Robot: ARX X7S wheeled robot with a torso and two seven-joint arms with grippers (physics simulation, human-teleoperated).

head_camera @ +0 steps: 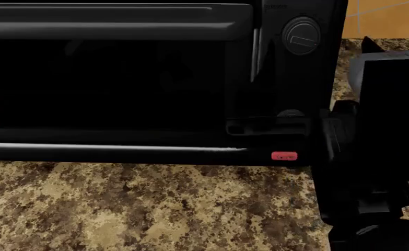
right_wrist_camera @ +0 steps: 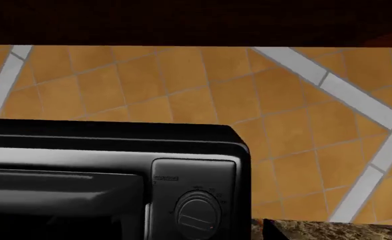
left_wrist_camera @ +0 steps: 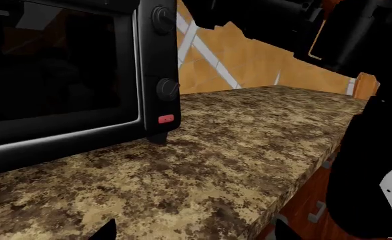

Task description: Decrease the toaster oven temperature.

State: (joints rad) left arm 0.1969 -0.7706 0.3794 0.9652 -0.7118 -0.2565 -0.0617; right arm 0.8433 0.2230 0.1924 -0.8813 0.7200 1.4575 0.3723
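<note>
The toaster oven [head_camera: 120,78] is black with a dark glass door and a silver strip, and stands on the granite counter. Its upper knob [head_camera: 301,35] shows in full. Only the top of its lower knob [head_camera: 291,112] shows, with the red button [head_camera: 283,156] below. My right gripper [head_camera: 274,127] reaches in from the right, in front of the lower knob. In the right wrist view the upper knob [right_wrist_camera: 197,212] lies ahead of the right gripper [right_wrist_camera: 187,236], and one dark fingertip [right_wrist_camera: 269,229] shows at the bottom edge. My left gripper [left_wrist_camera: 192,236] is open over the counter, away from the oven [left_wrist_camera: 62,65].
The speckled granite counter [head_camera: 155,209] runs in front of the oven, and its front edge [left_wrist_camera: 303,175] drops to wooden cabinet fronts. An orange tiled wall [right_wrist_camera: 182,85] stands behind. My right arm [left_wrist_camera: 303,25] crosses above the counter beside the oven's knob panel.
</note>
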